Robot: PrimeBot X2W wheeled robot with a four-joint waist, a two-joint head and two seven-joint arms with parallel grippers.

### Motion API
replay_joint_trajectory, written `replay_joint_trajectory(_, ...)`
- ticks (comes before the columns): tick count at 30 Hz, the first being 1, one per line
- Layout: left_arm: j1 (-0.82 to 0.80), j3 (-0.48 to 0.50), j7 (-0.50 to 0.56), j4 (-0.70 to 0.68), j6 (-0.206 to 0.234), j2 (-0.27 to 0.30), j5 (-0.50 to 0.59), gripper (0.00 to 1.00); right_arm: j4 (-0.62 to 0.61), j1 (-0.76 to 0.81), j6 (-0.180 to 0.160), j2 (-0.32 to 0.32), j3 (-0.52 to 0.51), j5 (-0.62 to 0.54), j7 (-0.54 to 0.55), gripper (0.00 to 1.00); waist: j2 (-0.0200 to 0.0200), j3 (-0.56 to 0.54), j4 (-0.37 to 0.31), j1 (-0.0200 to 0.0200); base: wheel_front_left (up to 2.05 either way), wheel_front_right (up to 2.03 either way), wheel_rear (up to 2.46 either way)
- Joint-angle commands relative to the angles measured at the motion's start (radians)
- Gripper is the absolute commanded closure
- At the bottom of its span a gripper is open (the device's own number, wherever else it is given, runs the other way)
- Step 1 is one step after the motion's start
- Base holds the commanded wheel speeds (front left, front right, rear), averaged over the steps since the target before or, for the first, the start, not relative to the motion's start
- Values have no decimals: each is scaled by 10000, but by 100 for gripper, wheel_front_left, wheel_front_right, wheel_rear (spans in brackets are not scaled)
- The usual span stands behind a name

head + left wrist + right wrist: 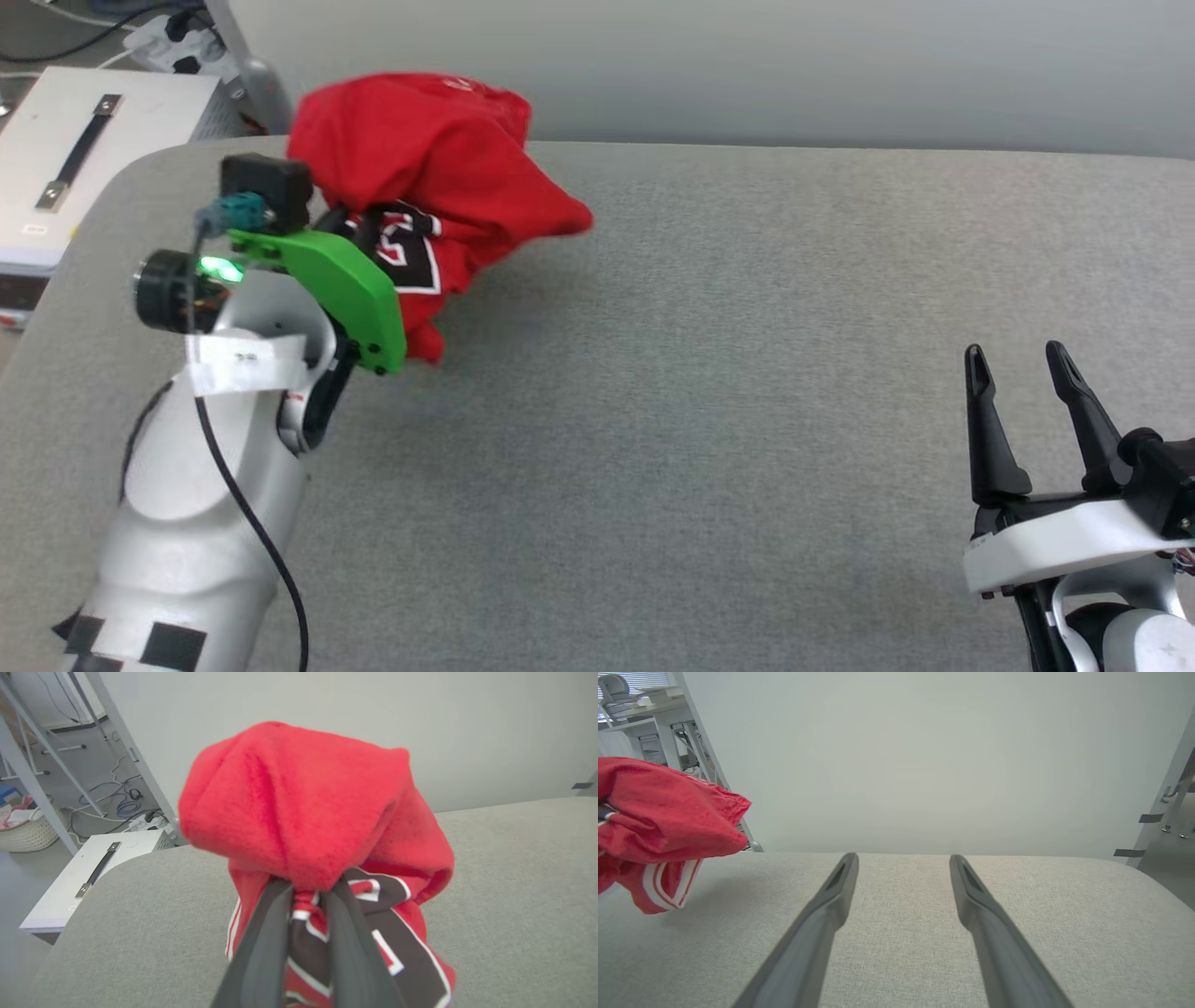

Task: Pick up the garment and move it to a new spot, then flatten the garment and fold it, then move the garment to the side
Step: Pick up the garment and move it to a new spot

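At the far left corner of the table (pixel 747 392), the garment (pixel 439 168) hangs as a red bundle from the left gripper (pixel 308 893). The jaws are pinched nearly together on a gather of cloth just above the black numeral. The whole bundle rides clear of the table. Its lowest fold does not touch the cloth top.

The garment lies directly ahead of the left fingers (pixel 261 942) and drapes over their tips. Crumpled as it is, it shows no clear long axis. The striped trim falls toward the table.

The right gripper (pixel 1016 353) rests at the near right, well apart from the garment, jaws spread wide and holding nothing. The left arm is therefore the nearer one, and already the carrier.

Bare table stretches between the bundle and the right gripper. That, by judgement, is where a new spot would be found, so the carry would run rightward and toward the robot.

Beyond the table's left edge stands a white box (pixel 84 149) with a black handle. A woven basket (pixel 28 835) sits on the floor. Its contents are too small to make out.
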Motion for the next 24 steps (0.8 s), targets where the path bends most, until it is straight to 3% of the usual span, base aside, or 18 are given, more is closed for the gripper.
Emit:
replay_joint_trajectory(1, 267, -134, 167, -223, -60, -134, -85, 100, 17, 101, 65, 10, 22, 45, -73, 0, -1, -228, -717, 1, 0, 0, 0)
replay_joint_trajectory(8, 870, -1381, 908, -786, -319, -946, -127, 100, 77, 85, 65, 11, 93, 37, -100, 0, -1, 104, -1510, 1, 0, 0, 0)
replay_joint_trajectory(14, 1105, -3301, 1166, -925, -537, -1675, 119, 100, 130, -45, 65, 12, 34, 115, -183, 0, -1, 514, -1905, 1, 0, 0, 0)
replay_joint_trajectory(19, 1451, -5311, 1466, -968, -575, -1672, -4, 100, 189, -189, 65, 12, 70, 190, -272, 0, -1, 796, -2078, 1, 0, 0, 0)
replay_joint_trajectory(24, 1515, -6037, 1232, -705, -578, -1462, -190, 100, 243, -244, 65, 12, -4, 234, -338, 0, -1, 926, -2002, 1, 0, 0, 0)
